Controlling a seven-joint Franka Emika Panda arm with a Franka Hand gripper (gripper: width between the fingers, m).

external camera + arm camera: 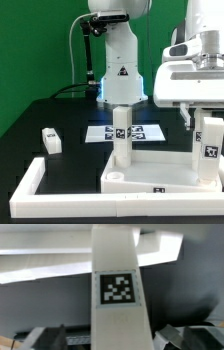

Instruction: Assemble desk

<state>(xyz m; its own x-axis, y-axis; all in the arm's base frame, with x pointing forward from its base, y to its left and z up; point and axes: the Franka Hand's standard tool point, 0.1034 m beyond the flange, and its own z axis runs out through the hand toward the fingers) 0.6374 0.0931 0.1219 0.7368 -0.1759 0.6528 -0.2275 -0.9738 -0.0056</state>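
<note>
A black table (60, 115) carries all the parts, and the white base of the arm (118, 60) stands at its far side. A long white rail (28, 185) lies along the near edge and bends at the exterior view's left.

Just beside the rail, towards the exterior view's right, the tabletop panel (160, 178) lies flat with its rim upward.

The gripper (205, 115) hangs above the right part of this panel. Below it one leg (211, 160) stands upright on the panel, with a square tag on its face. In the wrist view this leg (120, 258) is between the two fingers (48, 336), and a gap shows on each side of it. So the jaws stand wide and do not touch the leg.

A second leg (122, 140) stands upright at the panel's corner on the exterior view's left.

The marker board (145, 131) lies flat behind this second leg.

A third leg (50, 140) lies alone on the table, well apart from the panel, at the exterior view's left.
</note>
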